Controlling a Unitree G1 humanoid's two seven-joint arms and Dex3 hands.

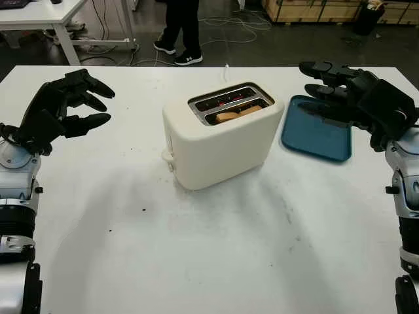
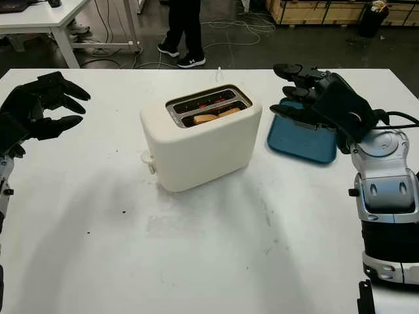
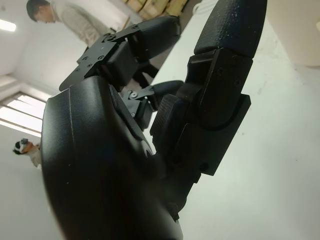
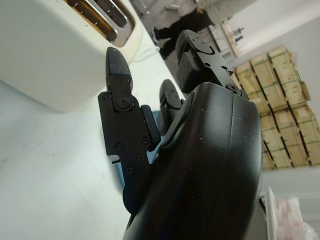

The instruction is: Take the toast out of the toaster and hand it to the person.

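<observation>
Standing mid-table in the head view, the cream toaster [image 1: 219, 134] has a blue tray [image 1: 317, 136] just beside it; golden toast [image 1: 237, 114] sits low in its nearer slot, a person's legs [image 1: 179, 29] beyond; the left hand [image 1: 65, 104] and right hand [image 1: 340, 91] hover open, well apart from it; the right wrist view shows a fingertip [image 4: 116, 60] near the toaster wall.

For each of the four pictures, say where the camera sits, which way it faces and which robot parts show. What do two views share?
Left eye: head, looking down at the toaster; left hand open.
Right eye: the same, shifted; right hand open above the blue tray.
Left wrist: along its fingers, table beyond.
Right wrist: past its fingers toward the toaster.
Both eyes share the toast.
</observation>
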